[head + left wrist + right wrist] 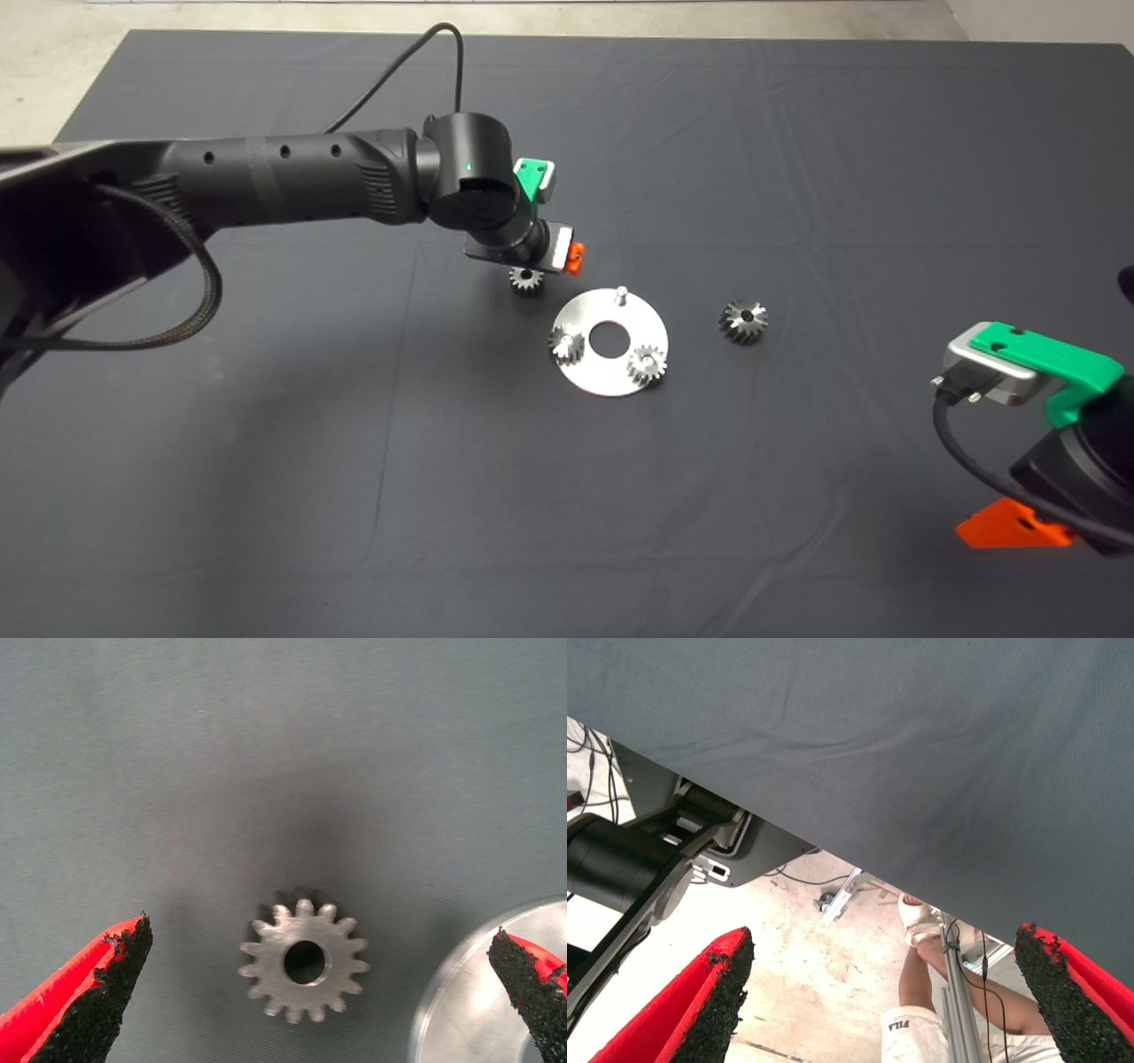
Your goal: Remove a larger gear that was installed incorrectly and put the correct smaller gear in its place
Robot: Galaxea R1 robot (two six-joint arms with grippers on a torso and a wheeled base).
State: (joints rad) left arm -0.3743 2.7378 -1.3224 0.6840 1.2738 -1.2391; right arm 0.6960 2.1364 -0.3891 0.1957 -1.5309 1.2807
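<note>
The larger gear, a darker grey tapered steel gear with a small dark centre hole, already lies loose on the dark mat, just beside the round silver metal plate on the side toward the mat's right edge, so the removal looks done and the fetching of the replacement is in hand. The left gripper hangs over the smaller gear, a bright silver spur gear with blunt teeth and a round bore, which lies flat on the mat near its middle, just beside the plate on the side toward the far-left corner. Its fingers are spread wide on either side of the gear and hold nothing.

The next move probably calls for a straight descent, a close on the teeth, then seating the bore on the bare upright pin at the plate's far rim.

The plate carries two other small silver gears around its central hole.

The right gripper waits at the mat's near-right edge, fingers wide apart and empty; a person's leg shows beyond
</note>
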